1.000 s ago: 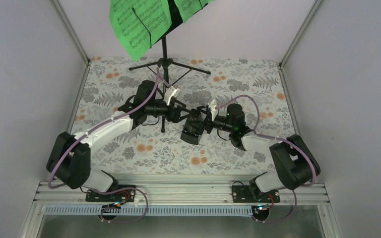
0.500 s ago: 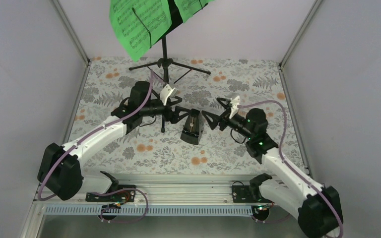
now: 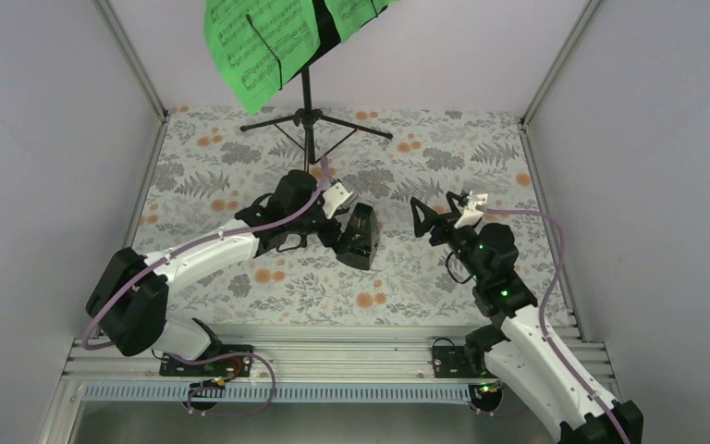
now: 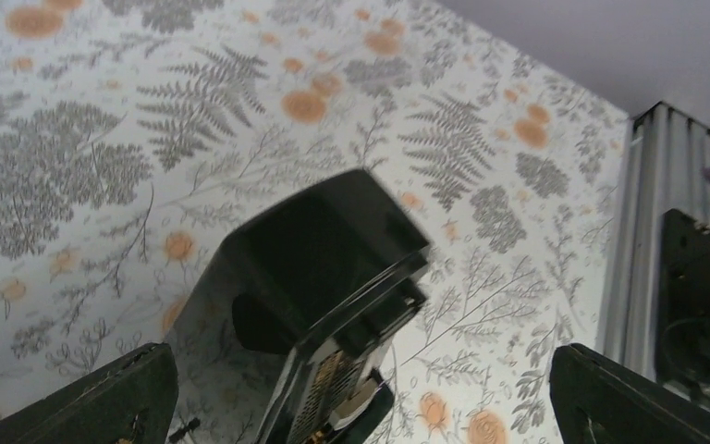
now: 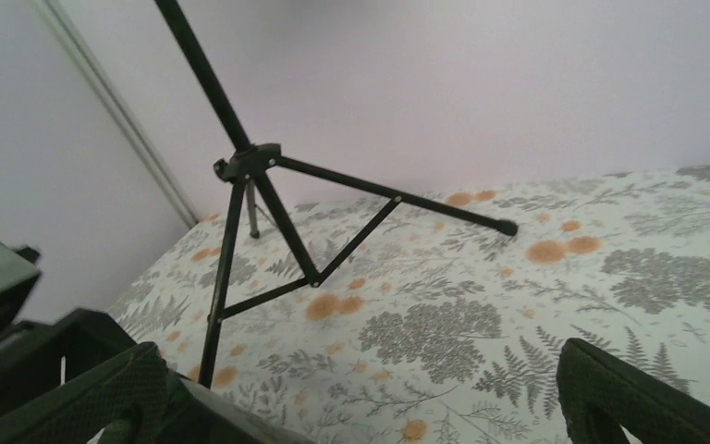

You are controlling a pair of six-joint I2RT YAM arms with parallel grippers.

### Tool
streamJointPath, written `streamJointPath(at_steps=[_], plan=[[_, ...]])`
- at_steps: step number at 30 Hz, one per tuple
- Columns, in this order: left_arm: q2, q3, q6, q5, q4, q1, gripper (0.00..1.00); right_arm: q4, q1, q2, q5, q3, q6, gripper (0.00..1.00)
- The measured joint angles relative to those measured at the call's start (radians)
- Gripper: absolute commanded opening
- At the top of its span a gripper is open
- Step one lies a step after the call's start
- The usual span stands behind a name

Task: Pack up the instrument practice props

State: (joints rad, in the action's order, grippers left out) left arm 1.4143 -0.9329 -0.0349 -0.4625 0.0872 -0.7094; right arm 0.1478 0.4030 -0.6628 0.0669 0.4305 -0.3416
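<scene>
Metronome (image 3: 361, 236): rigid, smooth, probably light; grip the flat lower sides. Left pincer (image 4: 361, 407) gapes wide, facing it; right pincer (image 3: 433, 215) gapes, empty.

Illumination is diffuse and even, with only faint, soft shadows on the counter (image 3: 481, 148) and no glare; the top view is sharp throughout. In the left wrist view the near metronome (image 4: 324, 250) has blurred edges. In both wrist views the fingers (image 4: 83, 398) at the lower corners are out of focus.
</scene>
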Motion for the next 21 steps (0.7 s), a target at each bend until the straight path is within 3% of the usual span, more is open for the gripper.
streamJointPath(at_steps=[7, 15, 21], plan=[[0.038, 0.000, 0.003, 0.066, 0.026, -0.007, 0.97, -0.060, 0.000, 0.090, -0.073, -0.006, -0.005, 1.00], [0.058, 0.000, -0.002, 0.120, 0.027, -0.007, 0.73, -0.077, 0.000, 0.136, -0.100, -0.032, -0.024, 1.00], [0.058, 0.000, -0.003, 0.131, 0.019, -0.007, 0.64, -0.077, 0.000, 0.148, -0.109, -0.035, -0.034, 1.00]])
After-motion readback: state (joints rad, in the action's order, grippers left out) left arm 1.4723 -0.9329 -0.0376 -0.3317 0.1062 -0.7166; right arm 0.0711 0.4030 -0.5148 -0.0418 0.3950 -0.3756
